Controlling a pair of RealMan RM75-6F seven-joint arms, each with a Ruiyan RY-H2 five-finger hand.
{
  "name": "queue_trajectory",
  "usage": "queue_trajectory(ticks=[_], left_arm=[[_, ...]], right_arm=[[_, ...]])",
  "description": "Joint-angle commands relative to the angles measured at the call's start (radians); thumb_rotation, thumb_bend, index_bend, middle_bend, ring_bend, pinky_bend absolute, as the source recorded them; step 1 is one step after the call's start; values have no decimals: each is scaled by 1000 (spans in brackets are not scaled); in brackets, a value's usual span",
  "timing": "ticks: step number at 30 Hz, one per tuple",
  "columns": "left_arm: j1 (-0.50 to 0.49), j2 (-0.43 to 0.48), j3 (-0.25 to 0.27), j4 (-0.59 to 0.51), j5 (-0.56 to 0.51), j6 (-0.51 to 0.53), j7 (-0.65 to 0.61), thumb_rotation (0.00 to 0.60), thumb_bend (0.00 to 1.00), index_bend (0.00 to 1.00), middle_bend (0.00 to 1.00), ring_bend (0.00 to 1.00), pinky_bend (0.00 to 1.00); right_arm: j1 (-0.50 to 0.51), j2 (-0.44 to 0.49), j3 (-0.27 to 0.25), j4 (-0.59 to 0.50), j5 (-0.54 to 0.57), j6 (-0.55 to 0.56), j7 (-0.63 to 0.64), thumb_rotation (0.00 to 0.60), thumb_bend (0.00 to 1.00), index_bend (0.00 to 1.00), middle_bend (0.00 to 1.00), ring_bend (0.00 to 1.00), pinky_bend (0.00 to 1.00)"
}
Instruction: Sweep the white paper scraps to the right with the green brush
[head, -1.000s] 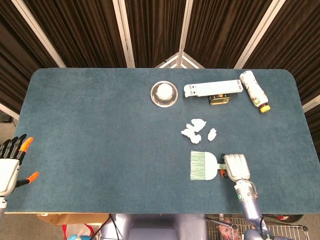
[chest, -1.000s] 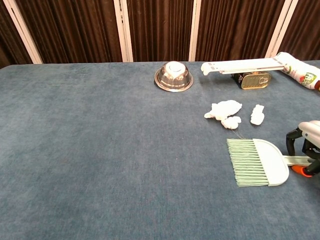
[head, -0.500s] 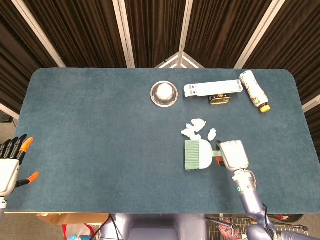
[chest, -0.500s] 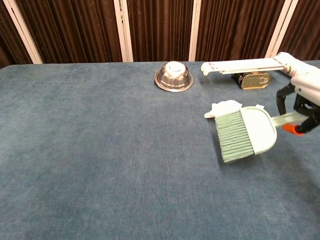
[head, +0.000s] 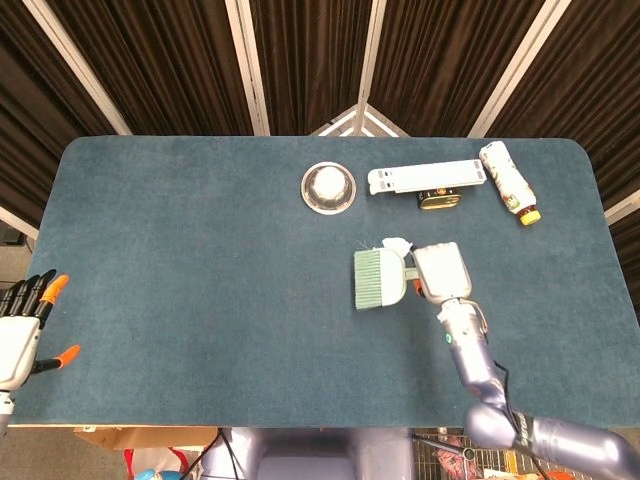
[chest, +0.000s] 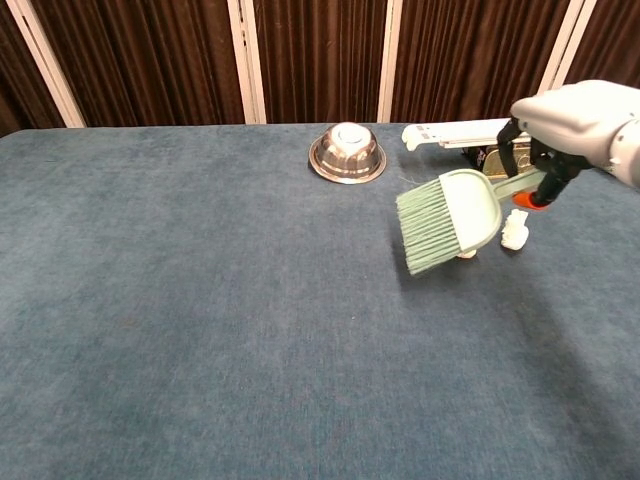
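Note:
My right hand (head: 441, 271) (chest: 570, 128) grips the handle of the green brush (head: 378, 278) (chest: 448, 217), which hangs in the air with its bristles pointing left. The brush covers most of the white paper scraps; one piece (head: 396, 243) shows above it in the head view, and a small scrap (chest: 515, 229) lies just right of the brush head in the chest view. My left hand (head: 22, 327) is at the table's left front edge, fingers spread, holding nothing.
A steel bowl (head: 329, 187) (chest: 347, 152) stands upside down behind the brush. Further right lie a white folding stand (head: 426, 177) (chest: 462, 131), a small tin (head: 439, 199) (chest: 509, 158) and a bottle (head: 507, 181) on its side.
My right hand has lifted the brush off the table and carried it back and to the left, over the paper scraps. The left hand has stayed put.

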Motion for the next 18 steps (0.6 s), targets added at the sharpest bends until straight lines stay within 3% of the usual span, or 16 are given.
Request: queue_trajectory(ticks=[1,10,18], left_arm=[[-4,5,-2,-2,-8,-9,-14,600,0,0,0,0,0],[-11,12,-4,-6,-16,-26,-34,600,0,0,0,0,0],[-8,10,-3,-3,-13,-18,-43,600,0,0,0,0,0]], right_arm=[[64,-55,13,84,80,-32,-42,600,441,808,956,990,883],[111,-82,-22,203,149,-47,-69,600,441,813,956,989,883],[80,24,-54,224,163,20,-92,600,442,815,956,990,883]])
